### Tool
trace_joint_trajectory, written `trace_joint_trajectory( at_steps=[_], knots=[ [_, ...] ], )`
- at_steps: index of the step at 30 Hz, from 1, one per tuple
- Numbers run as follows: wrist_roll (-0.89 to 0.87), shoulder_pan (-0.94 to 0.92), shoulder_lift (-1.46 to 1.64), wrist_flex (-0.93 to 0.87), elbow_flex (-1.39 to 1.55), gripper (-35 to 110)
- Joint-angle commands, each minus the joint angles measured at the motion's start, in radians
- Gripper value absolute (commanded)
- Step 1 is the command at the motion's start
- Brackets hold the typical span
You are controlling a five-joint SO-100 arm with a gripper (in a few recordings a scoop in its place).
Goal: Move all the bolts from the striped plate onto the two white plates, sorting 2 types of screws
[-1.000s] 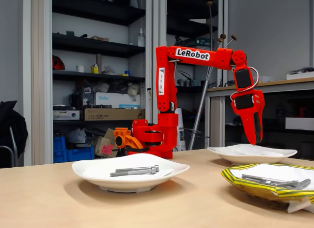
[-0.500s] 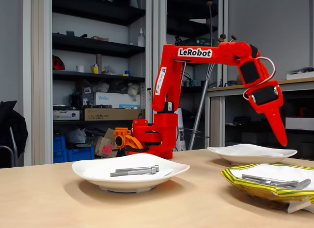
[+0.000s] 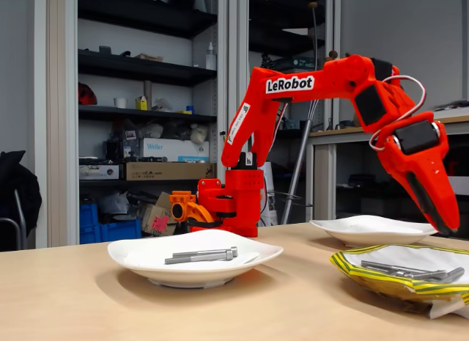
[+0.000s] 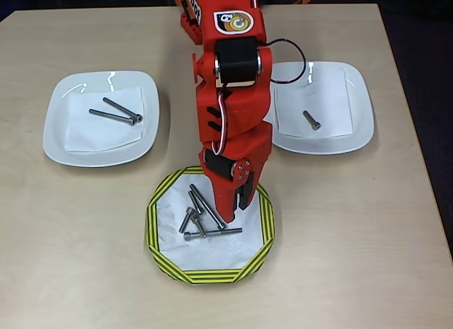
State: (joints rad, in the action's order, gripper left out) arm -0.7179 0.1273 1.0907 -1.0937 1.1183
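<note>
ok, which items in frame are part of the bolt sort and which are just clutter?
In the job:
- striped plate with unsorted bolts
- left white plate, two long bolts
- right white plate, one short bolt
- end effector, over the striped plate

Lying about:
- shelving with boxes
- blue crates

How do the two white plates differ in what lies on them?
The left white plate in the overhead view holds two long slim bolts; the right white plate holds one short stubby bolt. The long bolts lie close together near that plate's middle; the short one lies alone. Both plates are plain white.
</note>
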Motion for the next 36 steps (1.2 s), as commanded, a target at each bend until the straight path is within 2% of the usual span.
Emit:
trace_joint_trajectory(
  at_steps=[1,26,36],
  knots=[
    [0.020,-0.023,-0.008,-0.009,-0.055,8],
    [0.021,-0.121,-0.255,-0.086,-0.311,9],
    [-0.002,-0.124,-0.331,-0.123,-0.400,0]
  ],
)
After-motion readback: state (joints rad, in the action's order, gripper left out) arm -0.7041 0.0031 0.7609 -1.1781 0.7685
